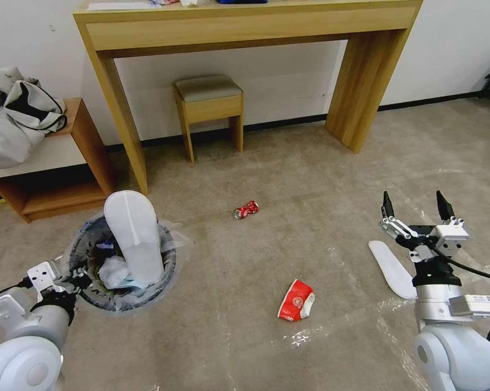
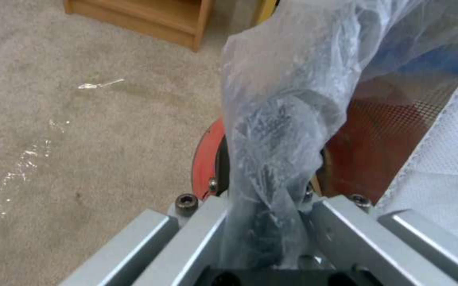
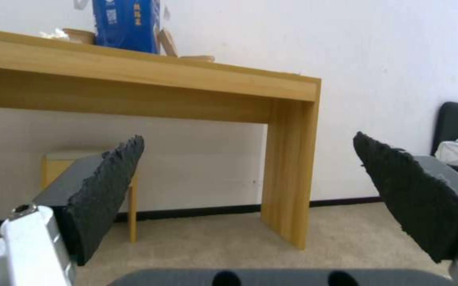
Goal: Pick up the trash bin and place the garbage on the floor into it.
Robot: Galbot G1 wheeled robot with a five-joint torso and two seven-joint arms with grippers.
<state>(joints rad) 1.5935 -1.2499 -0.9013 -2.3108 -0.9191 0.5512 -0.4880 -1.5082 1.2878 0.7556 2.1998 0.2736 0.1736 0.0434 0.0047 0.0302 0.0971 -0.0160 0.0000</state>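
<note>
The left hand (image 1: pixel 74 279) pinches the bag at the rim of the trash bin (image 1: pixel 122 260) at the side nearest the robot. In the left wrist view the hand's two metal sides are shut with the clear plastic bag (image 2: pixel 282 131) bunched between them. So the bag is held. I cannot tell if the bin is lifted or resting on the floor (image 1: pixel 320 163).

Some garbage is already inside. One long white insole (image 1: pixel 133 233) stands up out of the bin, and white and blue crumpled scraps (image 1: pixel 114 271) lie beside it in there.

More garbage is left on the carpet. A crushed red can (image 1: pixel 246 209) lies in the middle, out in front of the wooden table (image 1: pixel 245 27). A squashed red-white paper cup (image 1: pixel 296 300) lies closer to the robot, between the two arms. A second white insole (image 1: pixel 391 269) lies flat on the floor, just beside the right arm.

The right hand (image 1: pixel 417 209) is up in the air above that insole. Its two black fingers (image 3: pixel 109 186) are spread wide and point up and ahead. It holds nothing.

I think the job is partly done. The bin's bag is grabbed and a few things are in. The can, the cup and the flat insole still need to go in.
</note>
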